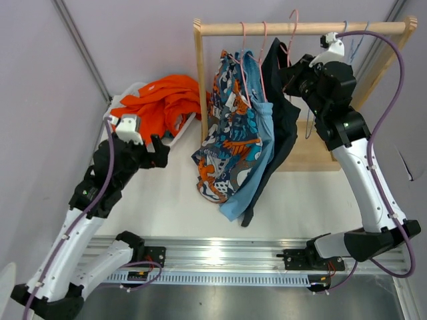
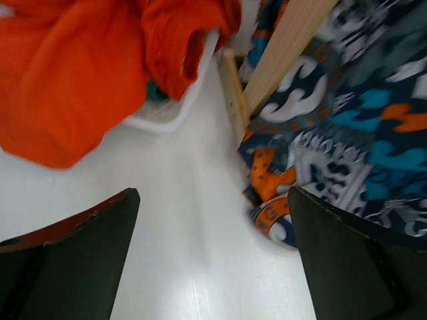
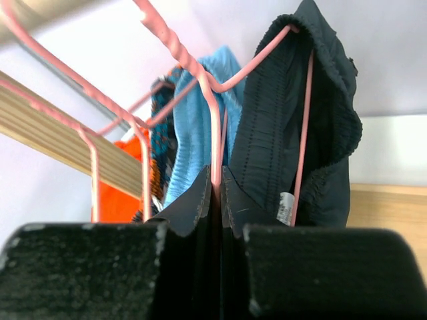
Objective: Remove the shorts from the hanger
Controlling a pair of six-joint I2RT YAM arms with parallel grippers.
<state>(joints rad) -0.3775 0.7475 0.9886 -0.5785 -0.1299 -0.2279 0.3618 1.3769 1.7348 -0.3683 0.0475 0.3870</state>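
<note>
Right jaws clenched on pink hanger [image 3: 215, 120] carrying navy shorts [image 3: 280, 127], likely to steady it for stripping. Left jaws released, high over tabletop [image 2: 200, 253] near orange shorts [image 2: 67, 80] draped on basket [image 2: 175, 115], free to pull.

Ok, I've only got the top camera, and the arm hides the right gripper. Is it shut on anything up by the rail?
Observer: Yes. The right gripper is shut on the wire of the pink hanger that carries the dark shorts.
Operator: And the left gripper?
Observer: The left gripper is open and holds nothing, with bare table below it, between the orange shorts and the print shorts.
Operator: Anything under the orange pair?
Observer: A small patch of green fabric shows under them in the white basket.
</note>
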